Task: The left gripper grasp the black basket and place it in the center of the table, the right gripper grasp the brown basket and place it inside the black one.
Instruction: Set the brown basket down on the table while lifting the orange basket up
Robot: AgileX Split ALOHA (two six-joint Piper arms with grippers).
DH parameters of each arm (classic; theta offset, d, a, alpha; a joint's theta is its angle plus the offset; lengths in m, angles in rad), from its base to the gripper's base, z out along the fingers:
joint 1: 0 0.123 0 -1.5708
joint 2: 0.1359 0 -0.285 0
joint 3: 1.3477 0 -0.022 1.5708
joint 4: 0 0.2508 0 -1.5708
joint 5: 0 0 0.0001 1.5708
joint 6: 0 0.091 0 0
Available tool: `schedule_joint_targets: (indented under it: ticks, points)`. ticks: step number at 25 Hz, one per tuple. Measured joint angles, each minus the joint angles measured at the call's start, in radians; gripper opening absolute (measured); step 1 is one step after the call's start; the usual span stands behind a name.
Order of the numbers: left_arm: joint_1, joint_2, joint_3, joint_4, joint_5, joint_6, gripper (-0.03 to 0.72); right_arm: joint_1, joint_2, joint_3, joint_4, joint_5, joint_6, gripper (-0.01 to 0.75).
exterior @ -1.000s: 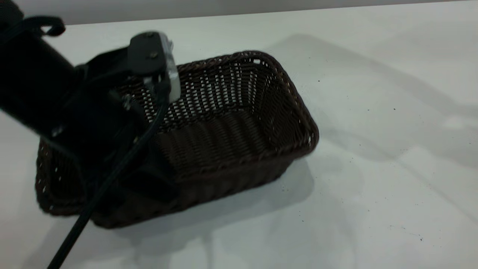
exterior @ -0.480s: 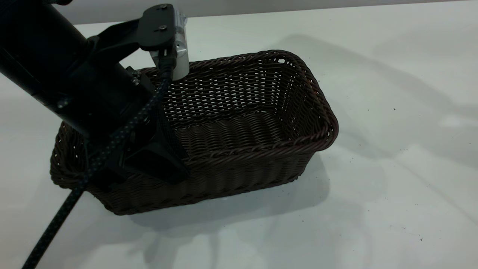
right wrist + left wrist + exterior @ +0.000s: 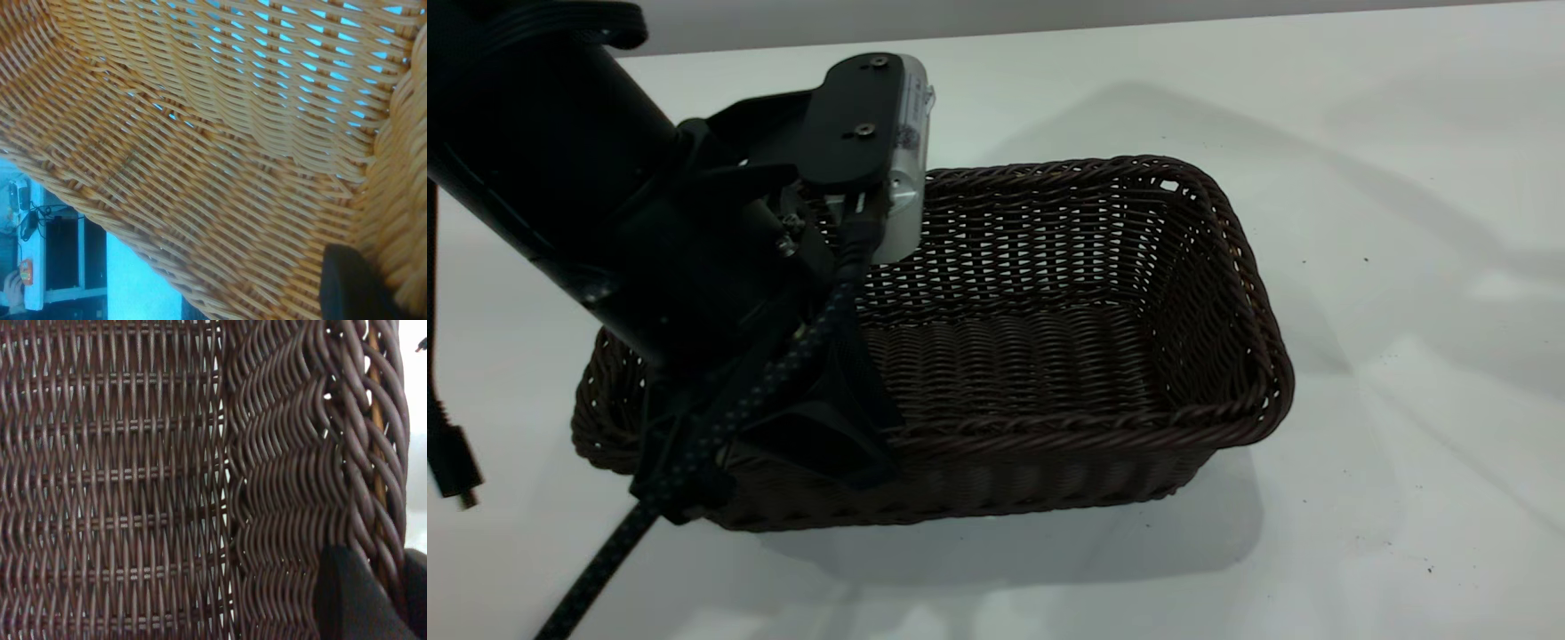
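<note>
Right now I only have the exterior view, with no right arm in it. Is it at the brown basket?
Observer: Yes. The brown basket fills the right wrist view, and the right gripper has one black finger at its rim.
Operator: Is it set down?
Observer: It looks lifted; furniture shows beyond its edge.
Operator: And my left grip?
Observer: The left gripper has a finger inside the black basket wall, by the rim.

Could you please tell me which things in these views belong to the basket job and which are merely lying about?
Job: left end effector, black basket, table, brown basket, right end effector.
Lying about: loose cable plug, dark specks.
</note>
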Motion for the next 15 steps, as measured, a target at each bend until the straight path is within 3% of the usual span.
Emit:
schedule_joint_targets:
  ticks: [15]
  points:
    - [0.001,0.0,0.001,-0.059,-0.01,0.0,0.147,0.002,0.0,0.0,0.003,0.008,-0.019,0.111]
